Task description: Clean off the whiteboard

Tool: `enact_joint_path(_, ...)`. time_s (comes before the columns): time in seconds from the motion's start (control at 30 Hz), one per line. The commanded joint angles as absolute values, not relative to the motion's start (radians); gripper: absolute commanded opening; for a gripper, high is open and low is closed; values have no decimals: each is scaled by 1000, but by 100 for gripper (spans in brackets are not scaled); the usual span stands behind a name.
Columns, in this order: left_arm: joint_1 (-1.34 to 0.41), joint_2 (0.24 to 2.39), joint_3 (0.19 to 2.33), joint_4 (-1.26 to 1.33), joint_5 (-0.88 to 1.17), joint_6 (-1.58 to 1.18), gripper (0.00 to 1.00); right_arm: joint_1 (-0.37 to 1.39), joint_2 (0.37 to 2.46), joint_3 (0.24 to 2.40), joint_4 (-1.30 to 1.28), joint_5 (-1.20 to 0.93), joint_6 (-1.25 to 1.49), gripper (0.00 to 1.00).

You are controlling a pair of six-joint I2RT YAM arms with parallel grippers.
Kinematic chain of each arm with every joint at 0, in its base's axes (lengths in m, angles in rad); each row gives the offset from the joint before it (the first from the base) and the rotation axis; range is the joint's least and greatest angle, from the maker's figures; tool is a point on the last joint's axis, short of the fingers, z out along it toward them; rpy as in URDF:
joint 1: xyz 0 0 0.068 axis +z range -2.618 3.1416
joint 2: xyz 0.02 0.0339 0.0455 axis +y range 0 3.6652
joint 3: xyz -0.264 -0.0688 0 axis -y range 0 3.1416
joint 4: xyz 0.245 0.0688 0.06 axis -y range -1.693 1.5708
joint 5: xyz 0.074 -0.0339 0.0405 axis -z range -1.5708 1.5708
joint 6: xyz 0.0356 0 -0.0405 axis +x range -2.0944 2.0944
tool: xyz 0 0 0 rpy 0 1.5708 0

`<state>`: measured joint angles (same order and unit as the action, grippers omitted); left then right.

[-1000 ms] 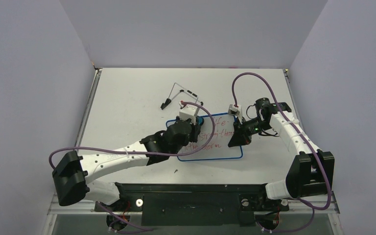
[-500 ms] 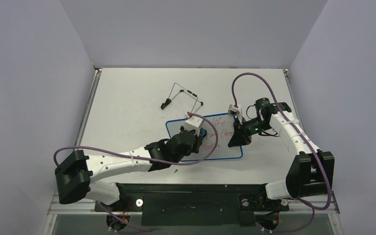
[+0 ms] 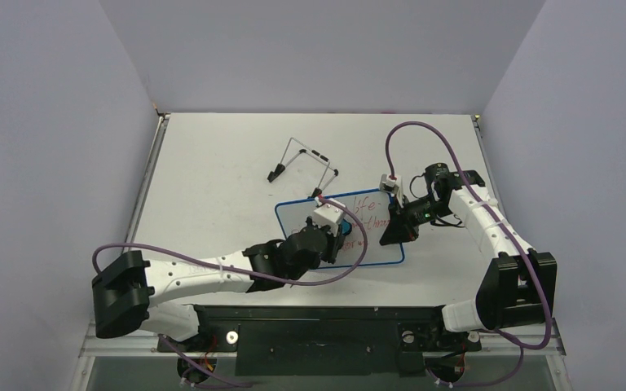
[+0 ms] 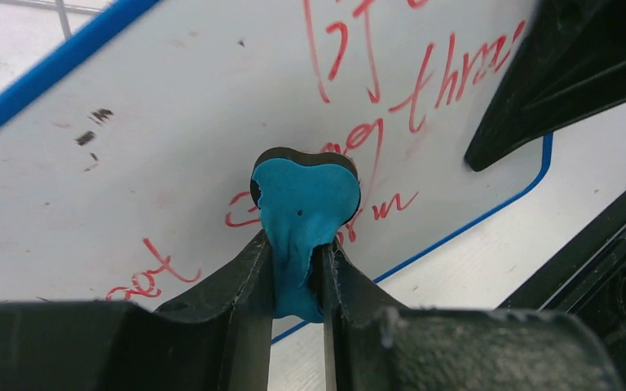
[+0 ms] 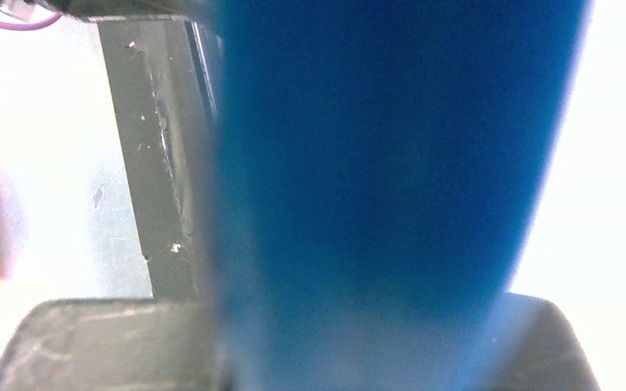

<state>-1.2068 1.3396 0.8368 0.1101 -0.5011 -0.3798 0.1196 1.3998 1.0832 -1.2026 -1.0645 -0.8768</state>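
Whiteboard [image 3: 293, 221] is held up over the desk [image 3: 212, 163], towards the near right of its middle, with the thin blue rim showing all round it. The black wire stand [image 3: 318, 154] lies apart from it, just beyond its far left corner. Red handwriting [image 3: 367, 208] covers the right part of the board. The left part is mostly plain white, apart from a few red marks near the lower edge in the left wrist view.

The left pincer [image 3: 338, 236] reaches over the near edge of the board. Its jaws are drawn in narrow on a small blue-black eraser [image 3: 344, 235]. In the left wrist view the two fingers of this pincer [image 4: 297, 265] squeeze the blue part of the eraser [image 4: 306, 199] so that it bulges above them. The black face is set against the whiteboard [image 4: 155, 122], right at a line of red handwriting [image 4: 424, 90].

The right pincer [image 3: 395, 226] sits at the board's right edge. One of its black fingers [image 4: 570, 73] lies on the white surface, just inside the rim. In its own wrist view a broad, blurred blue band [image 5: 391, 179] runs between the two dark fingers. The jaws are closed tight on that edge of the board.
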Motion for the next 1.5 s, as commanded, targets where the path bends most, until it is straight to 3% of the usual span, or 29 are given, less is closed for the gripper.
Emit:
enact_joint_path(0.0,-1215,1355,867,172,-519,-346,0,130,1393,1120,-1207,-1099,-908,0)
enact_joint_path(0.47,-1049,1030,586,302,-390,-493,0,129,1351,1099,-1133,-1061,-844,0)
enact_joint_path(0.7,-1035,976,549,310,-369,-522,0,129,1289,1043,-929,-993,-630,0)
enact_joint_path(0.93,-1033,1102,629,326,-357,-554,0,130,1193,953,-690,-886,-418,0)
enact_joint_path(1.2,-1110,1314,789,307,-469,-511,0,137,1206,960,-737,-919,-470,0)
enact_joint_path(1.47,-1146,1377,820,351,-549,-410,0,178,1232,975,-783,-926,-523,0)
